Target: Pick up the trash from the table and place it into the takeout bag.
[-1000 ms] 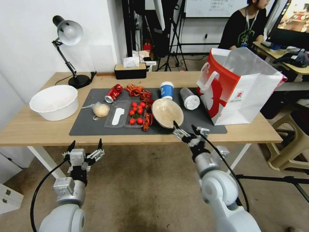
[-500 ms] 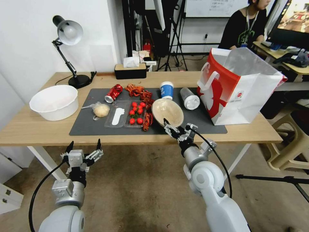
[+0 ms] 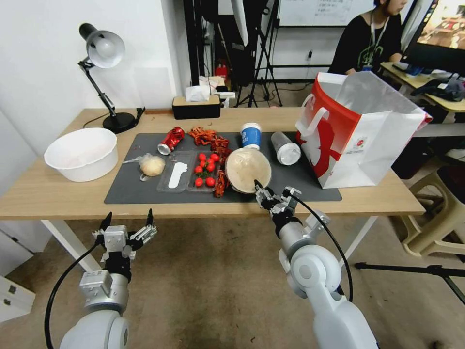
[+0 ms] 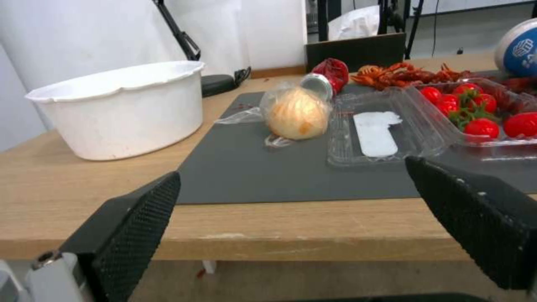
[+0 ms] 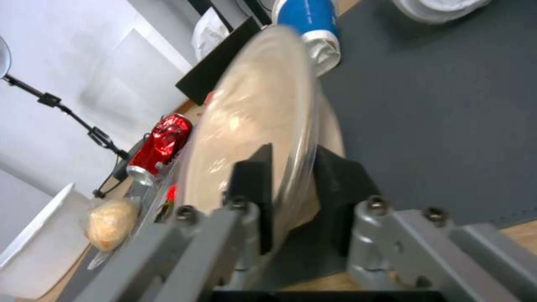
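Trash nearest the robot is the shallow beige bowl (image 3: 248, 168), tilted up at the front edge of the dark grey mat (image 3: 135, 189), its near rim between the closing fingers (image 5: 254, 188) of the right gripper (image 3: 271, 196). Below the table (image 3: 48, 194) edge on the left, the left gripper (image 3: 127, 227) hangs with its fingers spread wide and nothing between them. Farther back on the mat lie the beige lump in clear wrap (image 3: 152, 165), the dented red can (image 3: 170, 140), the blue-and-white paper cup (image 3: 251, 135) and the clear plastic lidded cup (image 3: 285, 148) on its side, with the takeout bag (image 3: 358, 131) standing open at the mat's right end.
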Tool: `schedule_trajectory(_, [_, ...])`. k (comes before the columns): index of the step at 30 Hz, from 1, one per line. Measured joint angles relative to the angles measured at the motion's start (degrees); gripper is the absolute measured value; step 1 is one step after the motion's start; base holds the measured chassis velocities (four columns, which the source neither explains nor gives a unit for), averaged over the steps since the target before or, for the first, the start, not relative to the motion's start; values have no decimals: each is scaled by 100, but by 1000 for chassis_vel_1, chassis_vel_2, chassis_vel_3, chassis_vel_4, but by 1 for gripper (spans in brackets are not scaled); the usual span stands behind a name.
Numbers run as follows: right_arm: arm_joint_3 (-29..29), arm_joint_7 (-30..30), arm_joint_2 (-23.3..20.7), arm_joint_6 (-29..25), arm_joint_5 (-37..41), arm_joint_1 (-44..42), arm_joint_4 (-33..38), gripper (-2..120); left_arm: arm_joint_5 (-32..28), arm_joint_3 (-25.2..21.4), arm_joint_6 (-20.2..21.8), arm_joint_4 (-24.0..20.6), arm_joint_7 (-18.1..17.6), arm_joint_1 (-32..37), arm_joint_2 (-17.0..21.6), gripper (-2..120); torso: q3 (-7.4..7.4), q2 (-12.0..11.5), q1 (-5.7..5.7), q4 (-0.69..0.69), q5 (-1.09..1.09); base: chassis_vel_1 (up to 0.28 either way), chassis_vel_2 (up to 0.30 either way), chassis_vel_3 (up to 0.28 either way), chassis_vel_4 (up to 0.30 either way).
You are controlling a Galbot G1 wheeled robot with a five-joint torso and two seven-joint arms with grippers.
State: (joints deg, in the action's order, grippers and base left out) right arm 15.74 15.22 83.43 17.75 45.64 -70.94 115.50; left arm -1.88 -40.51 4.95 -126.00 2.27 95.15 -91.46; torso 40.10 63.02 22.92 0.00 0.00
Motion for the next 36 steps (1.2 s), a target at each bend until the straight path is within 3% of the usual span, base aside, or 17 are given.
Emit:
schedule_trajectory(3, [33, 16, -1, -2, 2, -22, 31, 1, 4, 5, -19, 0, 0, 8, 2, 100, 0, 0, 0, 0, 0, 0, 0, 0, 0])
schedule_trajectory(12, [120, 60, -11, -6, 24, -64, 123, 0, 7, 10, -31, 17, 2, 8, 9, 100, 0, 0, 0, 0, 0, 0, 0, 0, 0])
schedule_trajectory(17, [347, 2, -131, -3, 131, -61, 561, 0, 6, 13, -31, 53, 5, -24, 23, 100, 0, 0, 0, 0, 0, 0, 0, 0, 0])
schedule_trajectory(20, [800, -164, -697, 81, 194, 86, 1101, 0, 6, 21, -30, 82, 9, -44, 31, 100, 0, 0, 0, 0, 1, 0, 0, 0, 0])
schedule_trajectory(21, [800, -164, -697, 81, 194, 86, 1101, 0, 6, 21, -30, 82, 9, -44, 31, 100, 0, 0, 0, 0, 1, 0, 0, 0, 0])
schedule_trajectory(25, [1203, -255, -1517, 61, 305, 396, 1414, 0, 5, 28, -29, 97, 11, -48, 34, 100, 0, 0, 0, 0, 1, 0, 0, 0, 0])
schedule_trajectory(36, [2207, -265, -2793, -197, 518, 1465, 1126, 0, 28, 42, -46, 89, 16, -17, 9, 100, 1, 0, 0, 1, 0, 0, 0, 0, 0])
